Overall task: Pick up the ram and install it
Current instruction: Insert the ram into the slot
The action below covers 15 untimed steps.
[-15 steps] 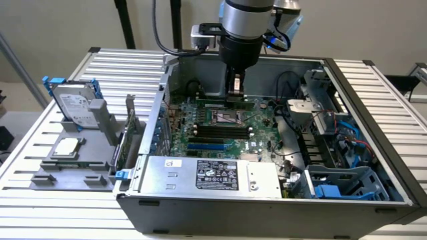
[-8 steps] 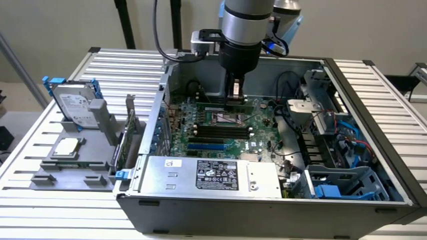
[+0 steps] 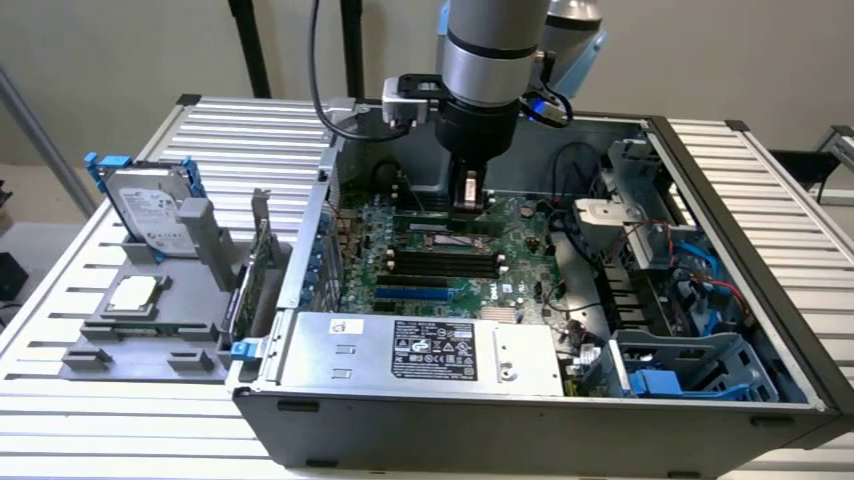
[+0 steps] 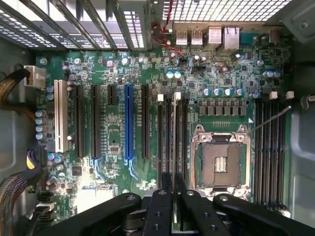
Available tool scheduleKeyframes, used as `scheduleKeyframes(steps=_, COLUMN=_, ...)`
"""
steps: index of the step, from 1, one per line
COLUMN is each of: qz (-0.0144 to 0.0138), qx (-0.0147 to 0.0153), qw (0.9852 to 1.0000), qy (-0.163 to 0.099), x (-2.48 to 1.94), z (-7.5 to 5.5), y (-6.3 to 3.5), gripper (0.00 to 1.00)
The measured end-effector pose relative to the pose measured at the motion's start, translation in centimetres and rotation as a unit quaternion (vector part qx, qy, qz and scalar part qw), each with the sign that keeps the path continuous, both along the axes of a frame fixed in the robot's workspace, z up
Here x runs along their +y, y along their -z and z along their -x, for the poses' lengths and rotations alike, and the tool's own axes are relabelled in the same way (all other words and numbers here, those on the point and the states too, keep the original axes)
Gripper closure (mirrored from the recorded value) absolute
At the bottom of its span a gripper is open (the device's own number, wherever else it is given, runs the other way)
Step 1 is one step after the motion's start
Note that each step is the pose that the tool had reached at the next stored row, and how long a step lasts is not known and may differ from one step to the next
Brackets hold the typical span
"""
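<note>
Jaws (image 4: 174, 189) are pinching the ram (image 4: 173, 147) edge-on, the two dark fingers (image 4: 160, 206) pressing against its broad faces. Ram is standing upright between them, its long edge lining up over a black memory slot (image 4: 168, 132) on the motherboard (image 4: 108, 147), just beside the open CPU socket (image 4: 220, 157); whether it is touching the slot cannot be told. A blue expansion slot (image 4: 129, 123) and a white one (image 4: 61, 118) are lying farther out from the CPU socket, past the memory slots. In the exterior view the arm (image 3: 491, 60) is reaching down into the open computer case (image 3: 747, 300) sitting on the slatted counter (image 3: 227, 130). A hard drive (image 3: 150, 212) in a blue frame is standing outside the case, well apart from the CPU socket.
</note>
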<state>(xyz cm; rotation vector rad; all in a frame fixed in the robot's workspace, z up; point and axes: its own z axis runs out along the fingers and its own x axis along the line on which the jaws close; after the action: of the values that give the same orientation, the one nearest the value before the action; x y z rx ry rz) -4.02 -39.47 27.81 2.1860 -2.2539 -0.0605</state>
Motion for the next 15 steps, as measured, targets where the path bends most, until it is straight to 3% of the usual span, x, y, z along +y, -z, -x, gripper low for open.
scheduleKeyframes(steps=15, qz=0.009, qx=0.0, qw=1.0, qy=-0.001, x=-0.13, z=-0.1, y=2.33, gripper=0.87)
